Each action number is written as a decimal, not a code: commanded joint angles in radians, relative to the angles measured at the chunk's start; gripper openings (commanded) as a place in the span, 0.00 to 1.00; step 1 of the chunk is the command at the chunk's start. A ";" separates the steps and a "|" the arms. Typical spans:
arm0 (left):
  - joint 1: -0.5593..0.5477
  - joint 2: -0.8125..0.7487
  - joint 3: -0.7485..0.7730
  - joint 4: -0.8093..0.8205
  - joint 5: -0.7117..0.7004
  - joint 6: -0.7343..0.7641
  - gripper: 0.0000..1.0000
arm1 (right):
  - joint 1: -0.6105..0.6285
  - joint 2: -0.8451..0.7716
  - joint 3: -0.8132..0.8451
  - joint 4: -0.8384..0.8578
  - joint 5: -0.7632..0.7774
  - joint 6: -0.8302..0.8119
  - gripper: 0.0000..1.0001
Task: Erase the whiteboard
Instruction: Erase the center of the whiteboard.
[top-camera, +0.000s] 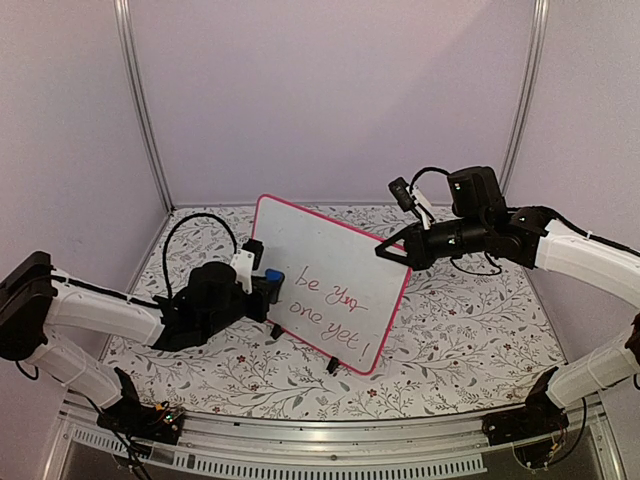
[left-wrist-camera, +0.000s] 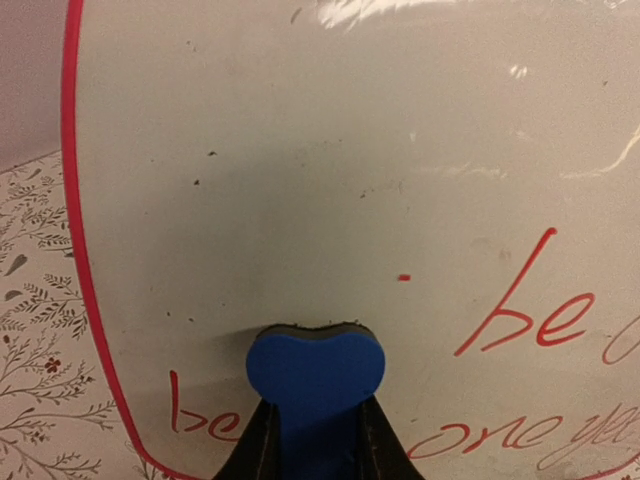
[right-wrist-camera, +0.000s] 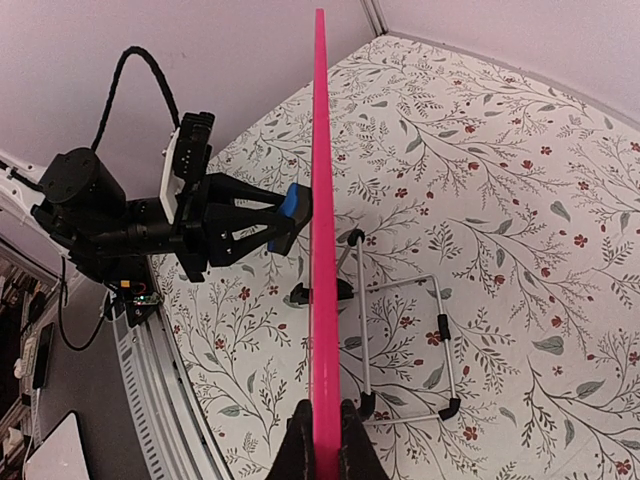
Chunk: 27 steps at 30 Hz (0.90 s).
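Left arm (top-camera: 100, 318) extended rightward, low; left fingers (left-wrist-camera: 258, 450) clamped on eraser (left-wrist-camera: 315, 375). Right arm (top-camera: 585, 250) extended leftward, raised; right fingers (right-wrist-camera: 298, 455) pinching whiteboard (right-wrist-camera: 320, 200) edge.

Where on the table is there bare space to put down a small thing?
Bare cloth lies right of the whiteboard, under the right arm, and in front of it, along the near rail. Crowded: left side, where the left tool holds the blue eraser.
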<state>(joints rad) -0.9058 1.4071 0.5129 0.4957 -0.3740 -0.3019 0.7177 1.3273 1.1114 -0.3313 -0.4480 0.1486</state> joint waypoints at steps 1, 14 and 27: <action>-0.028 0.000 -0.009 0.031 -0.008 0.031 0.14 | 0.022 0.013 -0.013 -0.036 -0.055 -0.057 0.00; -0.036 -0.033 0.059 0.067 -0.026 0.106 0.14 | 0.022 0.012 -0.012 -0.034 -0.057 -0.057 0.00; -0.043 0.006 0.056 0.038 -0.084 0.093 0.14 | 0.022 0.012 -0.013 -0.035 -0.057 -0.057 0.00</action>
<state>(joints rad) -0.9279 1.3926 0.5804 0.5343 -0.4210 -0.2050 0.7197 1.3273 1.1114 -0.3256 -0.4595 0.1307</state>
